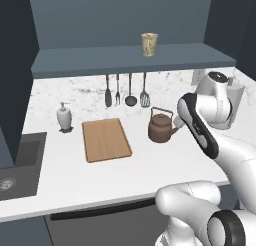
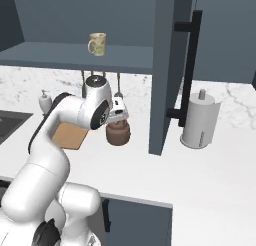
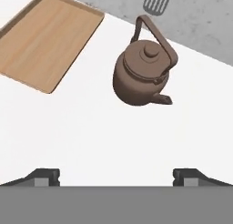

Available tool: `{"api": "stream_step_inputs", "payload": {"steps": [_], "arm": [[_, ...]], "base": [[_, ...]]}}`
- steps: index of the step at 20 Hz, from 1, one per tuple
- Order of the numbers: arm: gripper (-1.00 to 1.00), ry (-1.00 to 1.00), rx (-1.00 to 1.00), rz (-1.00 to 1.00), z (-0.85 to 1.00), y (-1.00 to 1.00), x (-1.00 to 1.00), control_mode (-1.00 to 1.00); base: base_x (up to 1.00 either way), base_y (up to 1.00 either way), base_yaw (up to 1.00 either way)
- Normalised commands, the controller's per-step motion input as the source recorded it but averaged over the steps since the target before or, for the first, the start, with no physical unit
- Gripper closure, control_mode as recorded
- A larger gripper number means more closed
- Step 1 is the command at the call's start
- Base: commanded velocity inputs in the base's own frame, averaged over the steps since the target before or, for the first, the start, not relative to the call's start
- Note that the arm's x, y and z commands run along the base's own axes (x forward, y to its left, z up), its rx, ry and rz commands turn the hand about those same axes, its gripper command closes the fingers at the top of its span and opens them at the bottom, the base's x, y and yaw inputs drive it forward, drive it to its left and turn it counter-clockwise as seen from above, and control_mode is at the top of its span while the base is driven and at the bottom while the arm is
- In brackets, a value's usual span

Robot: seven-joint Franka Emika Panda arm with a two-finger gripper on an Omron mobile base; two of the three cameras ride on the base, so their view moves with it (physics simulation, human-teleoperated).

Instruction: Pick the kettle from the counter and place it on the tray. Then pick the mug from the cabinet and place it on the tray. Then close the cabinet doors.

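Observation:
The dark brown kettle (image 1: 161, 126) stands on the white marbled counter (image 1: 100, 180), just right of the wooden tray (image 1: 106, 139). My gripper (image 3: 116, 177) hovers in front of the kettle (image 3: 142, 76), open and holding nothing, its two fingertips (image 3: 45, 176) spread wide on the near side of the kettle. In the right base view the gripper (image 2: 118, 121) points down close to the kettle (image 2: 118, 134). The beige mug (image 1: 149, 44) sits on the shelf of the open cabinet (image 1: 125, 57). Both cabinet doors stand open toward me.
A white soap dispenser (image 1: 64, 116) stands left of the tray, with the dark sink (image 1: 17, 165) at the far left. Utensils (image 1: 126, 92) hang on the back wall. A paper towel roll (image 2: 200, 121) stands right of the open right door.

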Motion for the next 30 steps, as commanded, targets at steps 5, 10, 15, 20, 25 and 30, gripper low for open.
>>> {"api": "stream_step_inputs", "payload": {"steps": [5, 10, 15, 20, 25, 30], "arm": [[-1.00, -0.12, 0.12, 0.14, -0.02, -0.05, 0.63, -1.00], [-1.00, -0.03, 0.15, 0.03, -0.04, 0.00, 0.60, -1.00], [-1.00, 0.00, 0.09, -0.03, -0.08, 0.00, 0.51, -1.00], [-1.00, 0.01, 0.01, -0.07, -0.22, -0.01, 0.19, -1.00], [-1.00, 0.00, 0.00, -0.03, -0.29, -0.02, 0.06, -1.00], [-1.00, 0.00, 0.00, 0.00, -0.21, -0.06, 0.19, -1.00]], "base": [[0.00, 0.00, 0.00], [0.00, 0.00, 0.00], [0.00, 0.00, 0.00], [0.00, 0.00, 0.00], [0.00, 0.00, 0.00], [0.00, 0.00, 0.00]]}}
